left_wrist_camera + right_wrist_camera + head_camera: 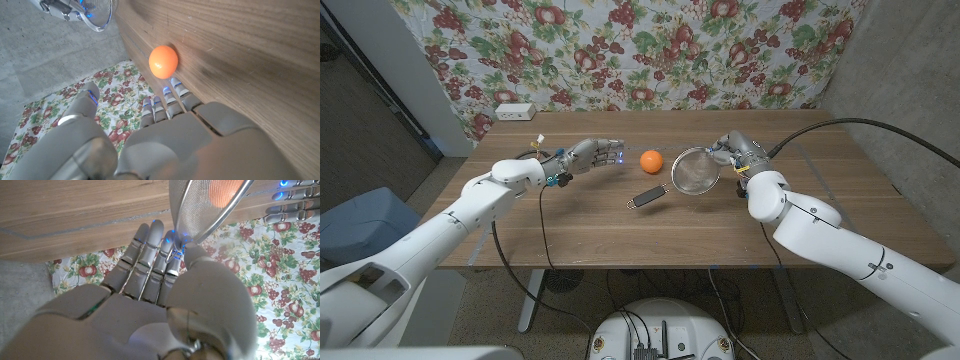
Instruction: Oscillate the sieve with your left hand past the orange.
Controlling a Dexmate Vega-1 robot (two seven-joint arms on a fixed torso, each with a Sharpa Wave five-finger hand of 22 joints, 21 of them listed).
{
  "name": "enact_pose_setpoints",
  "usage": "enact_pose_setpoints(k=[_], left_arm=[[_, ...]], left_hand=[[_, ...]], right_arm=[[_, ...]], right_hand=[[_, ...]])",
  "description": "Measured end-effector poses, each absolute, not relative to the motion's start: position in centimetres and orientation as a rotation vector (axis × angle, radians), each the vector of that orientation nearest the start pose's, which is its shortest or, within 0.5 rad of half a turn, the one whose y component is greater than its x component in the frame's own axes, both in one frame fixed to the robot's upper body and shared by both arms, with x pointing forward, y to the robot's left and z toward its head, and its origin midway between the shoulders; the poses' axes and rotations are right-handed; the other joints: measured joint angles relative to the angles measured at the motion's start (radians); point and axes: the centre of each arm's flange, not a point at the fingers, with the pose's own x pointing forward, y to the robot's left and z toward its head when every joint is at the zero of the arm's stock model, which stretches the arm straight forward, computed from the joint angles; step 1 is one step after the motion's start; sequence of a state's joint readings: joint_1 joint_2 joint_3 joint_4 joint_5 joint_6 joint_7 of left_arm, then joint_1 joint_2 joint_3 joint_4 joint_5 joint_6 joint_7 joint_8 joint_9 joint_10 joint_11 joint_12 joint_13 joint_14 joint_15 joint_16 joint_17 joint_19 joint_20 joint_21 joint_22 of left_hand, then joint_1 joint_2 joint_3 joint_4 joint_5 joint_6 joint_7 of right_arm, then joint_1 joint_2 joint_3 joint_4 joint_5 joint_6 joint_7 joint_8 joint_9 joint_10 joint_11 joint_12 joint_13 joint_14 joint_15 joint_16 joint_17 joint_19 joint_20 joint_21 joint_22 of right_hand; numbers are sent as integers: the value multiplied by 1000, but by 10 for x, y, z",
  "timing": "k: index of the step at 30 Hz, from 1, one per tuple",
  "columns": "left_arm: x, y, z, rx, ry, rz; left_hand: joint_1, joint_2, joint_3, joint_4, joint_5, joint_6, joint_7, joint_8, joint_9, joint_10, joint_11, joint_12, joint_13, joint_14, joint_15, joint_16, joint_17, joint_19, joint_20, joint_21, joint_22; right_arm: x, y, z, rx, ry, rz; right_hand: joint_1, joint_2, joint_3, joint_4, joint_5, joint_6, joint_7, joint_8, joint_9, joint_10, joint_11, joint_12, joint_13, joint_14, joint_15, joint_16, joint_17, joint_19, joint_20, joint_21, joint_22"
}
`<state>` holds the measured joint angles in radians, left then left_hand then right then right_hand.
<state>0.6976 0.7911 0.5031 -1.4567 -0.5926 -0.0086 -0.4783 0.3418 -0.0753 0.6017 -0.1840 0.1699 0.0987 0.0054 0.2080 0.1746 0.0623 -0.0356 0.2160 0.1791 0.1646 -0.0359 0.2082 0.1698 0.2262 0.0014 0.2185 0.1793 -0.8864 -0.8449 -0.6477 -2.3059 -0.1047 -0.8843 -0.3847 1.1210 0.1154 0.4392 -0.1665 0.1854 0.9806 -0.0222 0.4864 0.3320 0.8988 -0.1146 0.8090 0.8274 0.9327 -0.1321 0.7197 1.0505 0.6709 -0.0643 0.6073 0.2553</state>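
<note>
The orange (651, 160) lies mid-table. My left hand (595, 152) hovers just left of it, fingers stretched toward it and holding nothing; in the left wrist view the orange (163, 61) sits just beyond my left fingertips (172, 97). The metal sieve (695, 172) stands tilted right of the orange, its black handle (645, 197) pointing left and slightly toward the front of the table. My right hand (735, 152) pinches the sieve's far rim between thumb and fingers. In the right wrist view the orange shows through the sieve mesh (210, 200), with my right hand (165, 265) at the rim.
A white box (515, 110) sits at the table's (570, 235) far left corner. A floral cloth (640, 40) hangs behind the table. A black cable (865, 130) runs across the right side.
</note>
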Motion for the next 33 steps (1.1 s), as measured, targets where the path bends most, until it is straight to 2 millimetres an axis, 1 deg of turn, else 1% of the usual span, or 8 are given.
enact_pose_setpoints(k=[5,14,18,20,22,26,30,33], left_arm=[[627,273,16,467,-368,-666],[624,270,19,499,-359,-674],[623,269,19,512,-352,-675],[622,268,20,522,-352,-677],[621,268,20,530,-347,-674],[619,266,22,544,-347,-676],[619,266,22,562,-340,-671],[618,265,23,572,-340,-668]], left_hand=[[14,-3,0,0,0,5,-5,0,0,3,-3,0,0,8,-3,0,0,1,-1,0,0],[30,-7,0,0,0,20,-1,0,0,11,-7,0,5,16,-5,0,0,11,4,3,0],[53,-13,0,0,0,35,-10,8,0,17,-6,0,5,22,0,0,0,18,7,4,-2],[57,-17,0,0,0,41,-16,8,0,22,-11,0,5,27,-5,0,0,20,5,4,-3],[64,-17,0,0,0,45,-12,8,0,22,-11,0,5,27,-5,0,0,23,6,4,-3],[75,-20,0,0,0,52,-16,15,0,25,-14,0,5,32,0,-7,0,26,9,4,-3],[108,-29,4,-4,0,79,-14,20,0,33,-22,0,5,43,-4,-7,0,46,0,4,-3],[122,-29,4,-4,4,88,-13,23,0,40,-18,0,5,45,-2,-7,0,52,-6,4,-3]], right_arm=[[505,-188,17,-982,-473,-200],[504,-186,25,-994,-501,-198],[504,-186,28,-1000,-510,-199],[504,-185,29,-1004,-517,-198],[505,-185,31,-1007,-520,-197],[504,-184,32,-1013,-527,-194],[504,-182,34,-1016,-536,-191],[505,-181,35,-1018,-540,-189]], right_hand=[[0,0,0,0,0,0,0,3,0,0,0,-1,1,2,2,-8,5,-11,4,8,0],[0,0,0,0,4,0,0,3,0,2,2,-1,1,7,-4,-15,12,-11,4,15,0],[0,0,0,0,4,0,0,3,0,2,2,-1,4,7,-4,-15,17,-14,0,22,-5],[0,0,0,0,4,0,0,3,0,2,2,-1,4,7,-4,-15,19,-14,0,23,-5],[0,0,0,0,4,0,0,3,0,2,2,-1,4,11,0,-15,22,-14,0,23,-5],[0,0,0,0,4,0,0,3,0,2,2,-2,4,11,0,-21,26,-14,0,31,-5],[0,0,0,0,4,0,0,3,0,2,2,-2,4,11,0,-24,31,-14,0,31,-5],[0,0,0,0,4,0,0,3,0,2,2,-2,4,11,0,-25,31,-18,4,37,-5]])
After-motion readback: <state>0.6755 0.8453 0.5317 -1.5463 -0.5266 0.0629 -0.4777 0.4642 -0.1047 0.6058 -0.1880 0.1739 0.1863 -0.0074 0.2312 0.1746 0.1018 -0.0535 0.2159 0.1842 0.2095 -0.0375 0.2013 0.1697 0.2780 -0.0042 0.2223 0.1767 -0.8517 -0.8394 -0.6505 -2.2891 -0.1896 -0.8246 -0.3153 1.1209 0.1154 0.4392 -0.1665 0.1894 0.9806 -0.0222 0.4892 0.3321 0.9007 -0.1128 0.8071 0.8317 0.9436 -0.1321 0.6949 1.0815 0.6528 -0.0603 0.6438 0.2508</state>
